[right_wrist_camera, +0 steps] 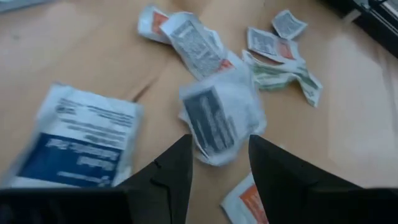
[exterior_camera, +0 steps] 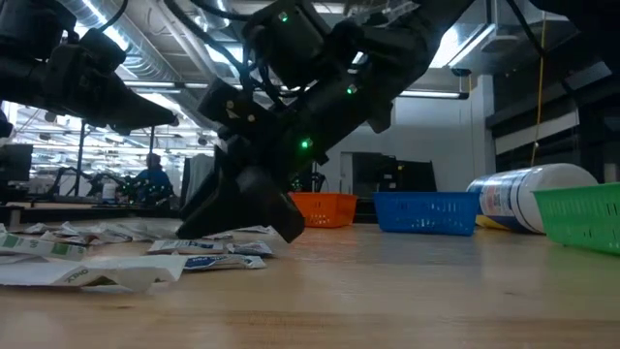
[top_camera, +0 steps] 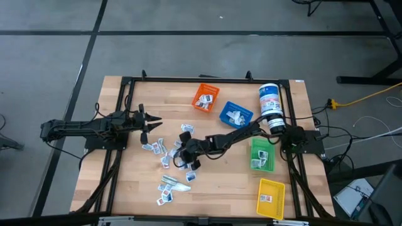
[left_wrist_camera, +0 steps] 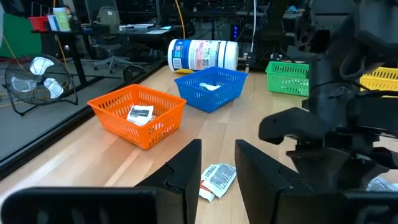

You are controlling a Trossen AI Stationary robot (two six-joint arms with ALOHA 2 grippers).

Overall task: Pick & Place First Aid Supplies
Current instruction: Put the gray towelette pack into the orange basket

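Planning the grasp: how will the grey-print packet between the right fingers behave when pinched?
The grey-print packet looks thin and crinkled, so probably floppy and light. It overlaps other packets, so one may drag along. The open right gripper will likely need its edge.

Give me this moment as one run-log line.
right gripper: open, low over grey-print packet in pile | left gripper: open, waiting at left side | holding: nothing | bins: orange bin has a few packets

Robotics lab or workshop, concrete floor around framed wooden table (top_camera: 213, 182), office chairs, fan (left_wrist_camera: 37, 78), cluttered workbenches behind
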